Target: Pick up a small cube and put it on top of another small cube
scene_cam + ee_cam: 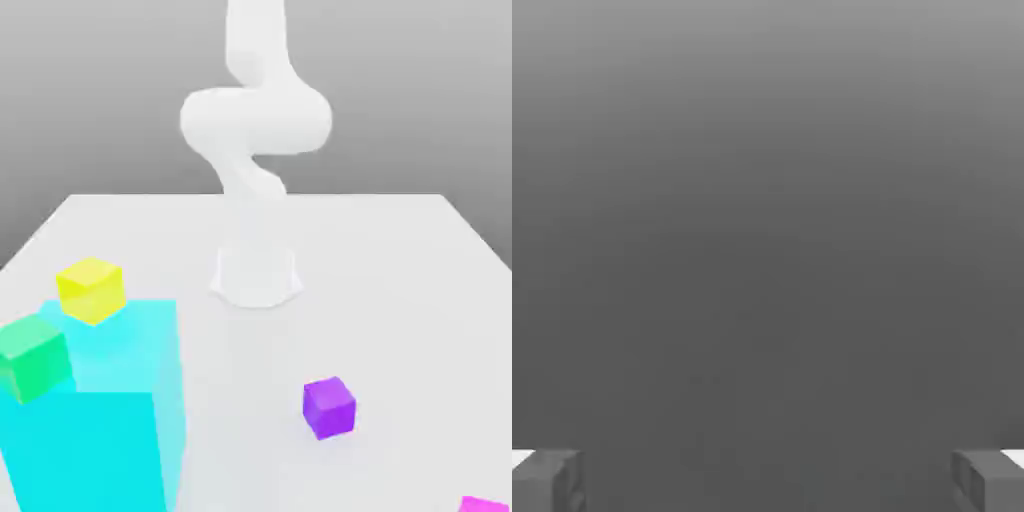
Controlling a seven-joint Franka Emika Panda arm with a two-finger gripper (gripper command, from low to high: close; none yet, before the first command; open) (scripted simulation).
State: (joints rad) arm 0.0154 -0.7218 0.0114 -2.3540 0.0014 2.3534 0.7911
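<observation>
Small purple cube [329, 406] on the table [400, 300], far from wide-spread, empty fingers [552, 480].

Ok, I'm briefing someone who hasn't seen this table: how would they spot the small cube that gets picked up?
Start from the big cyan block at the exterior view's left. Look toward that view's right across the white table: the small plain purple cube sits alone there. Unlike the yellow cube and green cube, it rests directly on the table.

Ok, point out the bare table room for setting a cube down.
Free: the table between the arm's base and the purple cube, and the far side on the exterior view's right. Crowded: the cyan block, carrying yellow cube and green cube.
</observation>
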